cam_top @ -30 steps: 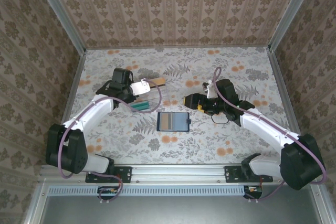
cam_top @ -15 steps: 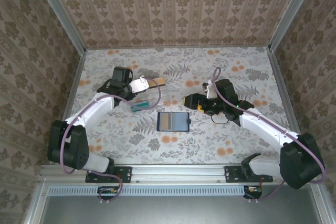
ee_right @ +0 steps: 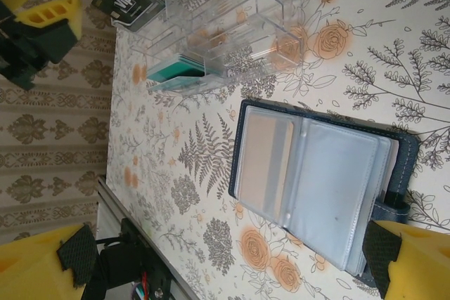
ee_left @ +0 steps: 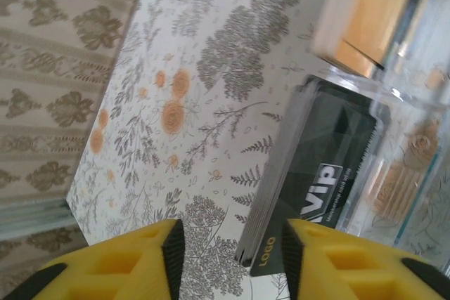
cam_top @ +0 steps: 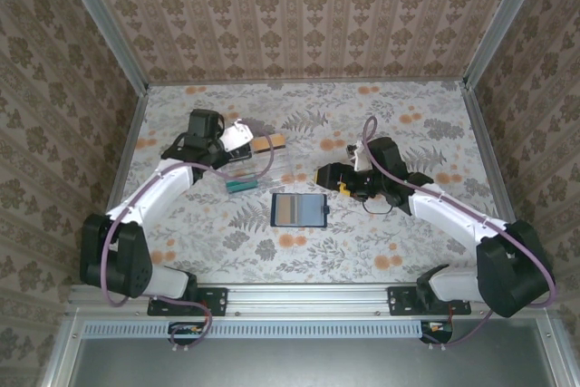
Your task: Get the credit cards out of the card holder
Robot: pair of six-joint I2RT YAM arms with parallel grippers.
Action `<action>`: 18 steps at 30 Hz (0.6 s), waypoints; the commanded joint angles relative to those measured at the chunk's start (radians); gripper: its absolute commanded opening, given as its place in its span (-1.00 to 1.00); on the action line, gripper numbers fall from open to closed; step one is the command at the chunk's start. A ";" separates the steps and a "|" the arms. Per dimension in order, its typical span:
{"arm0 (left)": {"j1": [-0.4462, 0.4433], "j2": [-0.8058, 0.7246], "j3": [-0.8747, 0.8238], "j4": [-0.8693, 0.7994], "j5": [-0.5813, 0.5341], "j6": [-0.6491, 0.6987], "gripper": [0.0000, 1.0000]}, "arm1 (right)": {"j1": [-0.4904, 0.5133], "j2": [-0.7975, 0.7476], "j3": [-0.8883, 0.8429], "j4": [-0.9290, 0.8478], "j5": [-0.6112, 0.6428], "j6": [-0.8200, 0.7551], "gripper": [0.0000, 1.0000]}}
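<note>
Wallet (cam_top: 300, 210) open flat, tan card (ee_right: 266, 156) in pocket. Black card (ee_left: 316, 180) in tray (ee_right: 239, 29), left gripper (ee_left: 230, 238) parted, empty. Right gripper (ee_right: 228, 247) wide, near wallet.

Bright, even light, faint shadows; the left wrist view is soft up close.

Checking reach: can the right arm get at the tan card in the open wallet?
Probably yes: the right gripper hangs open beside the card holder, which lies open, and nothing blocks the tan card in its pocket.
</note>
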 commanded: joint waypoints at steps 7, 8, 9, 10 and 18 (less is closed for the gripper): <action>0.009 -0.172 0.058 -0.095 0.076 -0.600 -0.02 | 0.044 0.055 0.068 -0.114 0.092 -0.086 0.84; 0.008 -0.186 0.058 -0.121 0.092 -0.674 -0.03 | 0.054 0.064 0.074 -0.129 0.111 -0.099 0.78; 0.008 -0.200 0.060 -0.155 0.115 -0.757 -0.04 | 0.070 0.074 0.080 -0.144 0.130 -0.111 0.69; 0.008 -0.215 0.058 -0.184 0.150 -0.822 -0.06 | 0.080 0.085 0.086 -0.155 0.149 -0.118 0.57; -0.013 -0.322 -0.133 -0.172 0.398 -1.273 -0.27 | 0.151 0.214 0.109 -0.186 0.234 -0.141 -0.19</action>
